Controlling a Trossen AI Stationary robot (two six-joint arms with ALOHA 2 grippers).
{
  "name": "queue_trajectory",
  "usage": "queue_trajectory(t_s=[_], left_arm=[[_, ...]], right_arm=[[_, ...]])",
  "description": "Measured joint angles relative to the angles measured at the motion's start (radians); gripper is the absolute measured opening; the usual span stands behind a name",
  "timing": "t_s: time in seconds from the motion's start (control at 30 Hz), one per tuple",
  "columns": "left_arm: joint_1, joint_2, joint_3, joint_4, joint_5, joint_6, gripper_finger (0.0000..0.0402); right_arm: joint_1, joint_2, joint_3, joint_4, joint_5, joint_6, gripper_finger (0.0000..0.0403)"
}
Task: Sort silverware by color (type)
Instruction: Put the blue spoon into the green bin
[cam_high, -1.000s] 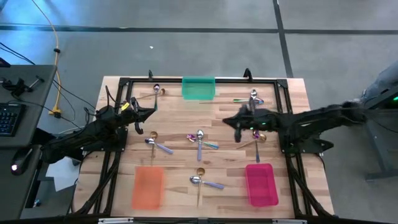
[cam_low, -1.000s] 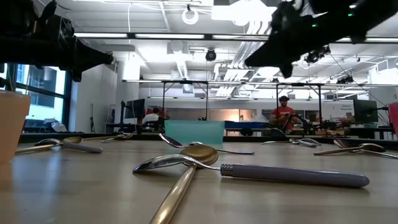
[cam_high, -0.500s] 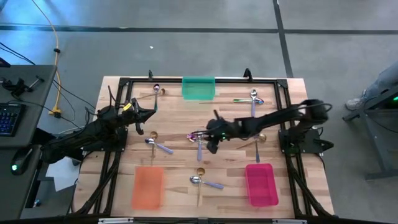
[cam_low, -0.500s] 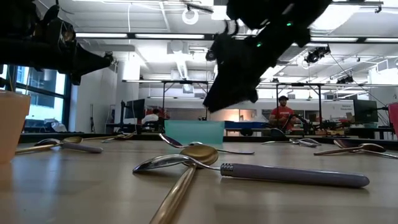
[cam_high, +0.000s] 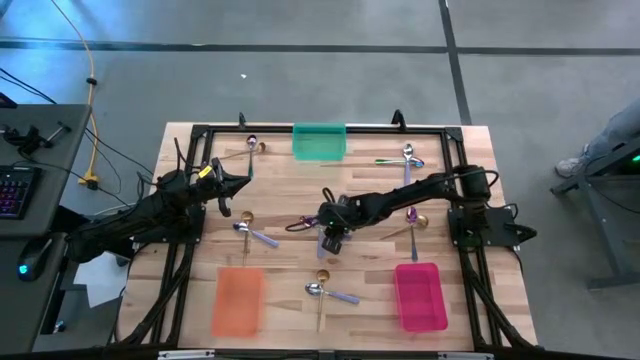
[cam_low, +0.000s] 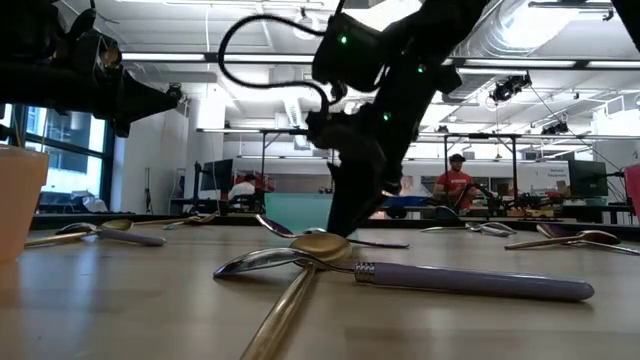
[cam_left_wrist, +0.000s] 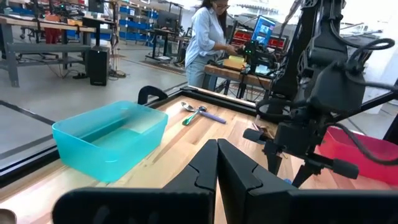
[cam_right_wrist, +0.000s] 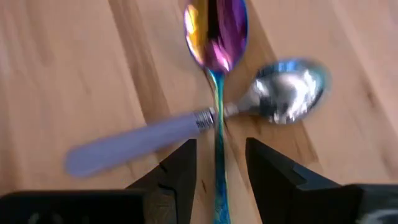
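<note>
Iridescent spoon (cam_right_wrist: 217, 37), purple-gold bowl and thin greenish handle, lies crossed over a silver spoon (cam_right_wrist: 273, 99) w/ lavender handle near the table's centre, and the right gripper (cam_right_wrist: 217, 163) is low over the pair, fingers (cam_right_wrist: 180, 163) spread apart on either side of the iridescent handle, nothing clamped between them. From overhead, the right arm reaches in from the table's right edge to mid-table, gripper (cam_high: 331, 236) at the crossed spoons. Left gripper (cam_high: 238, 181) hangs above the table's left side, fingers pressed together and empty, as its wrist cam shows (cam_left_wrist: 217, 155). Wooden table (cam_high: 280, 185) carries the rest of the silverware in scattered groups: a gold spoon (cam_high: 321, 292) crossing a silver, lavender-handled spoon (cam_high: 332, 293) near the front edge, between the orange tray (cam_high: 238, 301) and pink tray (cam_high: 420, 296); another gold/silver pair (cam_high: 247, 227) left of centre; a pair (cam_high: 254, 146) by the far-left corner; a group (cam_high: 404, 157) far right w/ a green-handled one; more spoons (cam_high: 413, 222) just in front of the right arm. Teal tray (cam_high: 320, 141) sits at the far edge, centre. At table height the front pair fills the foreground, silver spoon's lavender handle (cam_low: 470, 283) pointing right and the gold spoon (cam_low: 300, 280) running toward the camera; the right gripper (cam_low: 345, 215) comes down just behind them. A person (cam_left_wrist: 208, 37) in a light shirt stands at a bench in the room beyond; another person (cam_low: 456, 183), in red, is further back.
</note>
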Motion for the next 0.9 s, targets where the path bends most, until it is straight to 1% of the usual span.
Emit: queue_trajectory(t_s=[0.1, 0.2, 0.3, 0.37, 0.47, 0.57, 0.63, 0.77, 0.9], left_arm=[[0.000, 0.000, 0.000, 0.000, 0.000, 0.016, 0.0000], [0.000, 0.000, 0.000, 0.000, 0.000, 0.017, 0.0000], [0.000, 0.000, 0.000, 0.000, 0.000, 0.017, 0.0000], [0.000, 0.000, 0.000, 0.000, 0.000, 0.017, 0.0000], [0.000, 0.000, 0.000, 0.000, 0.000, 0.018, 0.0000], [0.000, 0.000, 0.000, 0.000, 0.000, 0.018, 0.0000], [0.000, 0.000, 0.000, 0.000, 0.000, 0.018, 0.0000], [0.000, 0.000, 0.000, 0.000, 0.000, 0.018, 0.0000], [0.000, 0.000, 0.000, 0.000, 0.000, 0.018, 0.0000]], right_arm=[[-0.002, 0.011, 0.003, -0.008, 0.002, -0.025, 0.0099], [-0.009, 0.015, 0.004, -0.016, 0.001, -0.044, 0.0064], [-0.019, 0.018, 0.005, -0.016, -0.012, -0.054, 0.0021], [-0.024, 0.018, 0.005, -0.017, -0.019, -0.075, 0.0006], [-0.035, 0.009, 0.003, -0.017, -0.028, -0.096, 0.0011], [-0.047, -0.012, -0.001, -0.029, -0.031, -0.120, 0.0004], [-0.059, -0.039, -0.004, -0.036, -0.026, -0.135, 0.0003], [-0.089, -0.098, -0.002, -0.026, -0.062, -0.153, 0.0002], [-0.135, -0.159, 0.017, -0.055, -0.074, -0.195, 0.0001]])
